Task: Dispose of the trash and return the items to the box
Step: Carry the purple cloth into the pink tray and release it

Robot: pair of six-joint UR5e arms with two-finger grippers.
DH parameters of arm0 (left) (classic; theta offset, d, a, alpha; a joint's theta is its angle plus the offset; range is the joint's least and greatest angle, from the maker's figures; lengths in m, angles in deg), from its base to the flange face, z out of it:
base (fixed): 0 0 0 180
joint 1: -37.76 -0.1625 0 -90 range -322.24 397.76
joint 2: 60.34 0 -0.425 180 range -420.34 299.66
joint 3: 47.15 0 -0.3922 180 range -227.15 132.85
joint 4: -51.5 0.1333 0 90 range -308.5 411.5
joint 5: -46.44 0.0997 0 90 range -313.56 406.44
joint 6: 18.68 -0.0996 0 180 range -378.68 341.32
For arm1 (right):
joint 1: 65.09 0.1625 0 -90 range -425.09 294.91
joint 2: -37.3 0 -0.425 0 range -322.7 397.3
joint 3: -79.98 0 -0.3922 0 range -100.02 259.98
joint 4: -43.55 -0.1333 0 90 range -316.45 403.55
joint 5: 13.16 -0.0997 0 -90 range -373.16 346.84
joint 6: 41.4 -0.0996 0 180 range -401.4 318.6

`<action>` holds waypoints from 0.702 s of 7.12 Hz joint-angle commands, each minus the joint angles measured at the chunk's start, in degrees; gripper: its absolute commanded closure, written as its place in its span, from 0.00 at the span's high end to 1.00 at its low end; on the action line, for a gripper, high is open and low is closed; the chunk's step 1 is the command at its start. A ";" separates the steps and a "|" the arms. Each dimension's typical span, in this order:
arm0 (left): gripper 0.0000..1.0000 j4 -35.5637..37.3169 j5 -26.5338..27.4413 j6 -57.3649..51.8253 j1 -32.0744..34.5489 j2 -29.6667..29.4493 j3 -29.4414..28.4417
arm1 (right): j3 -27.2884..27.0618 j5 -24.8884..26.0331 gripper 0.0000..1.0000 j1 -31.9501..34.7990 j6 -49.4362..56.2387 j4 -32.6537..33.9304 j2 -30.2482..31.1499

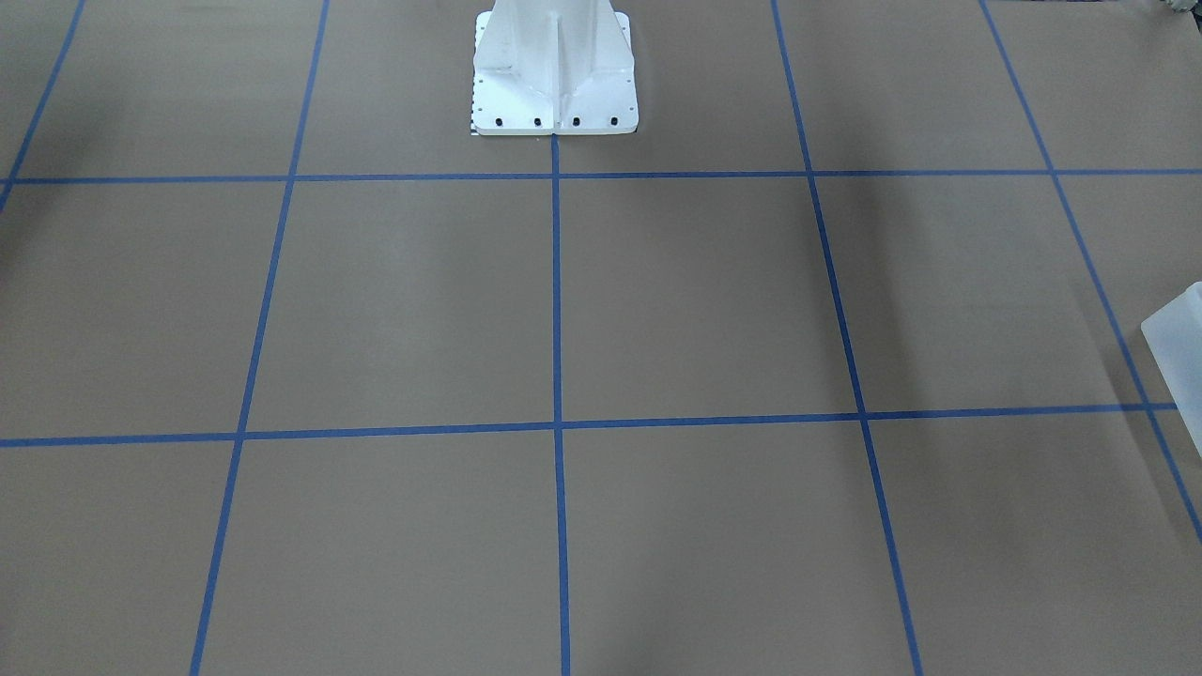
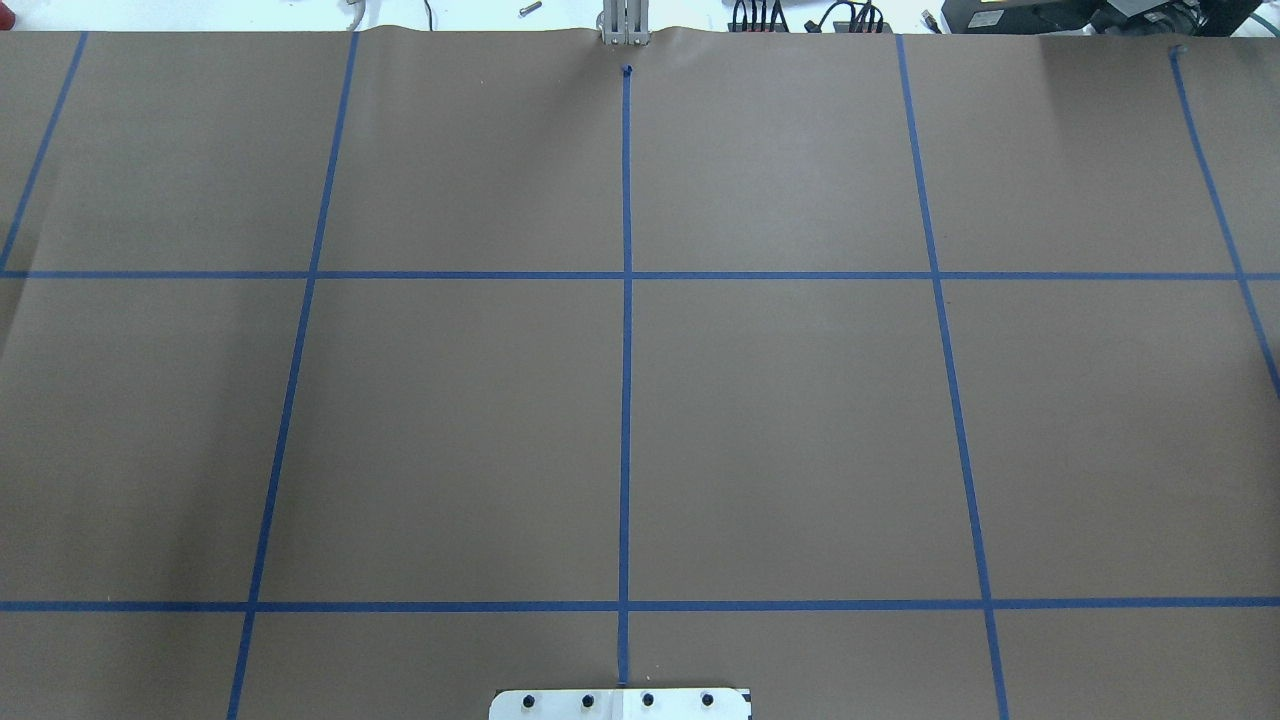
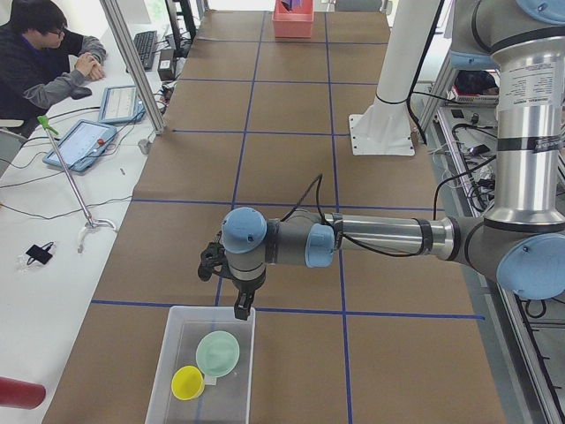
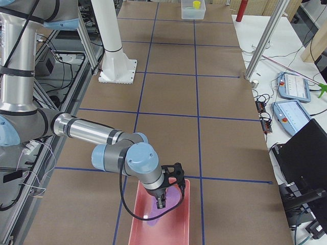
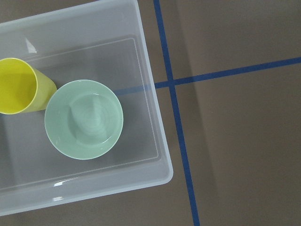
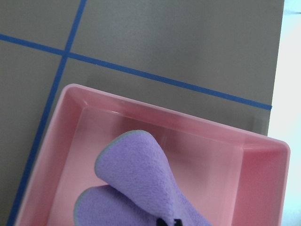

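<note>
Clearance is the main concern at both ends of the surface (image 2: pixel 800 430); the left hand (image 3: pixel 240 305) hangs over the rim of the clear box (image 5: pixel 157 155) at the robot's left end, and that box holds a green bowl (image 5: pixel 83 119) with a yellow cup (image 5: pixel 16 85) just beside it, touching or nearly so; the right hand (image 4: pixel 161 200) sits low over the pink bin (image 6: pixel 263 174) at the other end, with a purple cloth (image 6: pixel 136 176) at its fingertips; whether the left hand is spread or closed cannot be told, since only the side views show it, and the right one is closed on the cloth.

Judged from how things lie, the sorting looks close to done, each arm at its own container; the step would go best with a straight vertical lift; the left hand stands near the box wall, so any sideways drift could catch the rim and drag the light box; the right hand should be fully spread before rising, because soft fleece tends to cling to a fingertip and ride out of the bin.
</note>
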 commanded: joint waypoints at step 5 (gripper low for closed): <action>0.99 0.00 0.00 -0.03 0.00 -0.19 0.08 | 5.53 -4.58 1.00 -4.31 -9.27 -7.27 -1.30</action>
